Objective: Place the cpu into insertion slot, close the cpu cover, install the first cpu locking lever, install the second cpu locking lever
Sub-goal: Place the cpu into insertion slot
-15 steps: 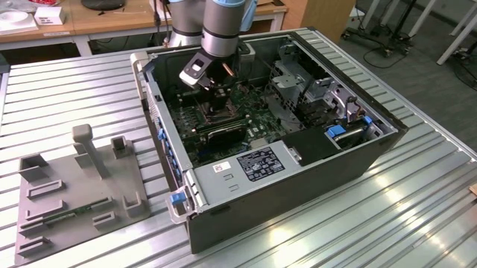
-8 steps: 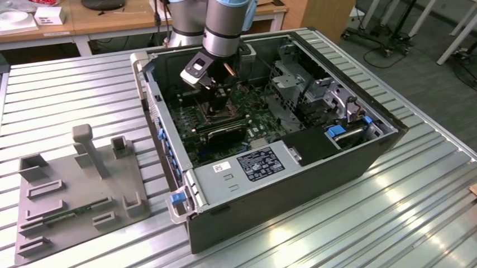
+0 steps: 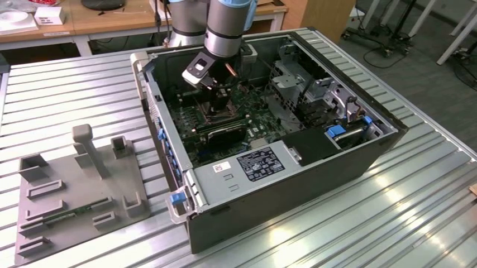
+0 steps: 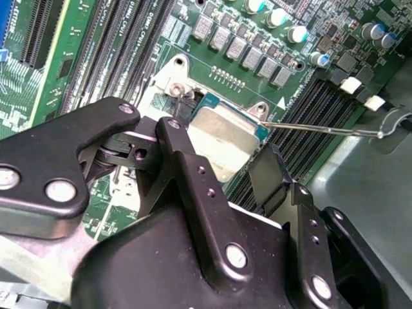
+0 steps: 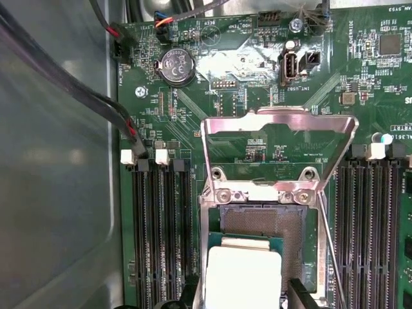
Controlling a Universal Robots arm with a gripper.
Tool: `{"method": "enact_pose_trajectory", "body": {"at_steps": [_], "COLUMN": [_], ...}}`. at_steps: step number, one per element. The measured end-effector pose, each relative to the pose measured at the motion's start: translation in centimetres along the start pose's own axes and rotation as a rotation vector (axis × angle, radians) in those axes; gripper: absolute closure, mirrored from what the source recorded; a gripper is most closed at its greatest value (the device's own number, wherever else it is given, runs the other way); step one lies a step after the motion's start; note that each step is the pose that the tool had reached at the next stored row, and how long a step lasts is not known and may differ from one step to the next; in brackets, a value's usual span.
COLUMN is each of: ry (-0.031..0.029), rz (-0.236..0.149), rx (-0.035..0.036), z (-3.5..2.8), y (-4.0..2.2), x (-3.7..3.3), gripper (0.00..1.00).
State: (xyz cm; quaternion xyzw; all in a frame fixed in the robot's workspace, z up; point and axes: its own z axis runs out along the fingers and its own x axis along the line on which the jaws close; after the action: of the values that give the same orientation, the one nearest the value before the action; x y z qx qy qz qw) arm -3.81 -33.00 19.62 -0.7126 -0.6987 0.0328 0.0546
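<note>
The gripper (image 4: 219, 153) has its jaws pinched on two opposite edges of the cpu (image 5: 243, 275), holding it over the insertion slot (image 5: 262, 225). Part of the slot's dark field lies bare between the cpu and the hinge of the cpu cover (image 5: 281, 117), which stands open beyond it

You have a green motherboard (image 5: 360, 84) with black memory slots (image 5: 161, 238) tipped by white latches (image 5: 131, 156). The cpu (image 5: 243, 277) reads pale silver, teal-edged; the insertion slot (image 5: 257, 225) dark grey-brown inside a silver rim. The cpu cover (image 5: 280, 120) is bright silver. The gripper (image 4: 219, 145) is black; the table (image 3: 75, 84) ribbed silver-grey.
</note>
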Motion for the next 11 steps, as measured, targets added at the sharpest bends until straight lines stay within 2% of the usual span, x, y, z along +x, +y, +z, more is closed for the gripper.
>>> {"method": "enact_pose_trajectory", "body": {"at_steps": [11], "ry": [-0.0002], "rz": [0.000], "rx": [0.0088], "z": [0.09], "y": [0.55], "x": [0.00], "gripper": [0.36]}}
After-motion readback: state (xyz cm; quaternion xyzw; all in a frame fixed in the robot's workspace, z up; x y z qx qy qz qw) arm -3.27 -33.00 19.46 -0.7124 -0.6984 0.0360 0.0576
